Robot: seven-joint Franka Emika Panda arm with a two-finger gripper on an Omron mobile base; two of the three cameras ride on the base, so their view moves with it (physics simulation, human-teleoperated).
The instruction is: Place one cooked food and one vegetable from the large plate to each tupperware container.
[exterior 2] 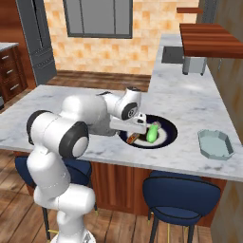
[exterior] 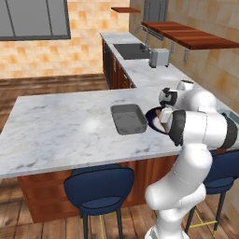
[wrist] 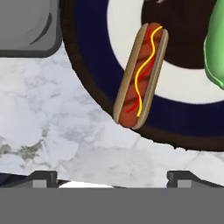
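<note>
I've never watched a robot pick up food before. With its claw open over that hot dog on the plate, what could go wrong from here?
Judging from the pictures:
1. The hot dog lies at a slant at the large plate's edge, its end over the rim. The open gripper might nudge it onto the counter instead of gripping it.
2. The green vegetable lies close by and could get bumped.
3. The dark grey tub sits beside the plate, so a careless swing might knock it.

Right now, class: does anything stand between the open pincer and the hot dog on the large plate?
Nothing visible does. The pincer hangs open above bare marble, and the hot dog lies uncovered on the large plate.
</note>
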